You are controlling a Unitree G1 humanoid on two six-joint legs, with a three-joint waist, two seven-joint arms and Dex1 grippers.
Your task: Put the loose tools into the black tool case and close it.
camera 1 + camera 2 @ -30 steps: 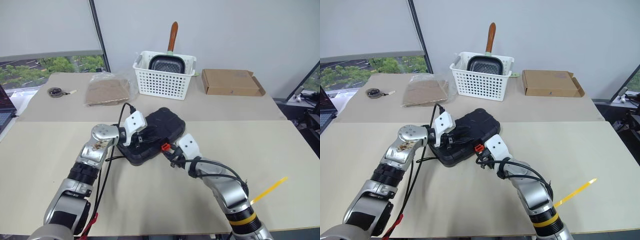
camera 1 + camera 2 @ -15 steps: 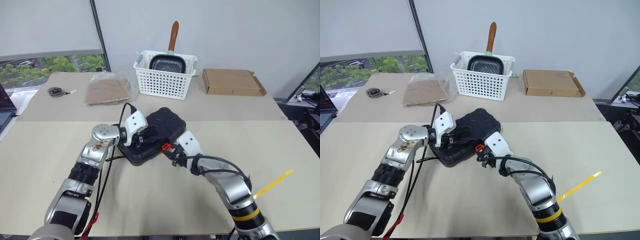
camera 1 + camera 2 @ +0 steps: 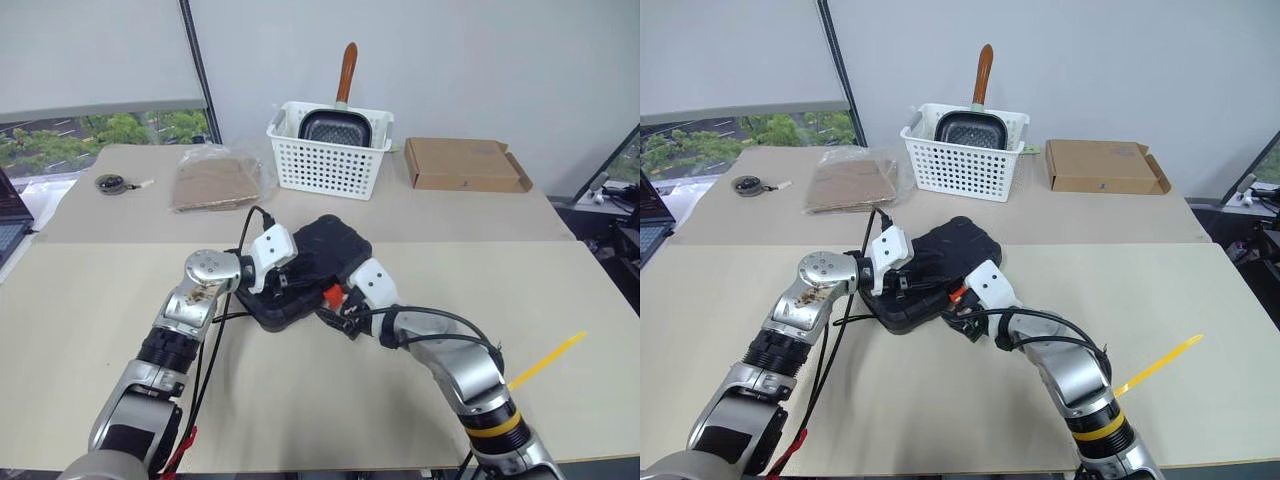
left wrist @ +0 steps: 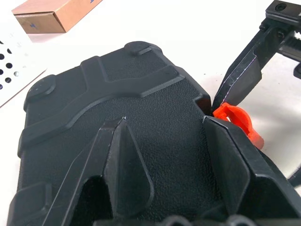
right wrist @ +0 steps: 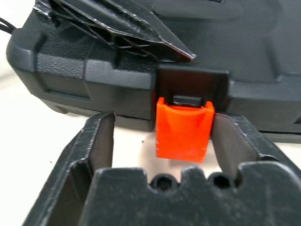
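Note:
The black tool case (image 3: pixel 322 248) lies with its lid down in the middle of the table. My left gripper (image 3: pixel 284 276) is open, and its two fingers (image 4: pixel 123 155) rest spread on the textured lid (image 4: pixel 141 103). My right gripper (image 5: pixel 169 120) is open at the case's near edge, one finger on each side of the orange latch (image 5: pixel 182 127), which hangs down from its notch. One of its fingers (image 4: pixel 242 75) touches the latch (image 4: pixel 233 117) in the left wrist view. The loose tools are out of view.
At the back stand a white basket (image 3: pixel 330 160) holding a pan, a cardboard box (image 3: pixel 465 165) and a plastic bag (image 3: pixel 215 180) with a brown slab. A round tape measure (image 3: pixel 110 184) lies far left. Black cables trail from my left wrist.
My right gripper has tilted toward the case edge and its fingers have spread wider around the orange latch. The left gripper and the case have stayed put.

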